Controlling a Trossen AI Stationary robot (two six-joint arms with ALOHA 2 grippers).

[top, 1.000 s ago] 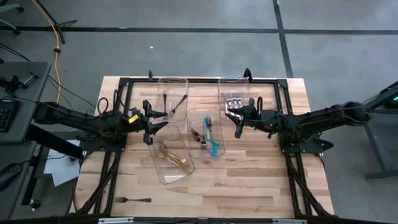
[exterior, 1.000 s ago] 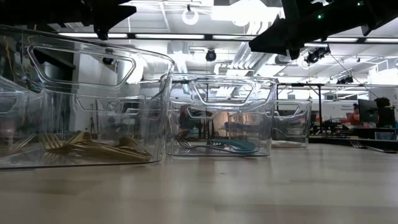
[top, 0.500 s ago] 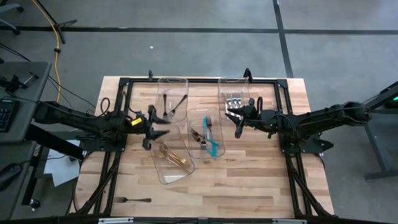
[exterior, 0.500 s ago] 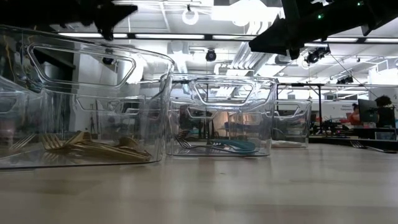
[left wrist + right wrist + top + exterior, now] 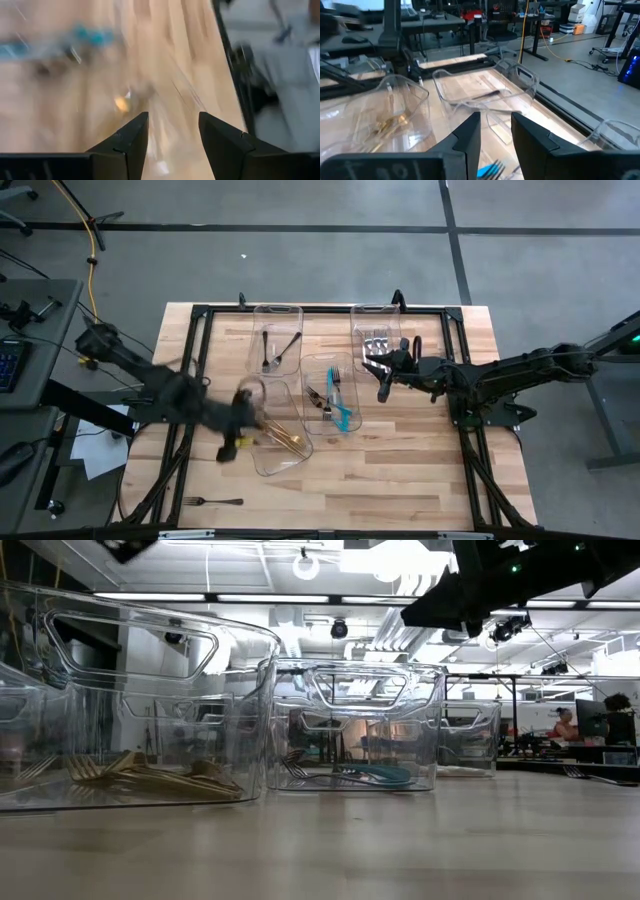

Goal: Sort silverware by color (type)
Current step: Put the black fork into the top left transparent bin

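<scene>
The silverware lies in four clear bins. Black pieces [image 5: 272, 346] are in the far-left bin, silver ones [image 5: 376, 340] in the far-right bin, gold ones [image 5: 280, 435] in the near-left bin. Teal-handled pieces [image 5: 340, 408] and a few others lie in the middle bin. One dark fork [image 5: 212, 502] lies on the table near the front left edge. My left gripper [image 5: 232, 445] is open and empty, blurred, beside the gold bin's left wall; its wrist view [image 5: 172, 122] shows blurred table, utensils and floor. My right gripper [image 5: 380, 376] is open and empty, between the middle and silver bins.
The clear bins [image 5: 262, 462] stand close together mid-table, tall in the low view [image 5: 140, 700]. A black frame [image 5: 195, 330] runs around the tabletop. Bare wood [image 5: 400, 470] lies toward the near and right sides. A person [image 5: 565, 725] is far off in the room.
My left gripper has swung quickly from beside the black-utensil bin toward the table's near edge, ending beside the gold bin; its arm is blurred. It stays open and empty. My right gripper has kept still.
</scene>
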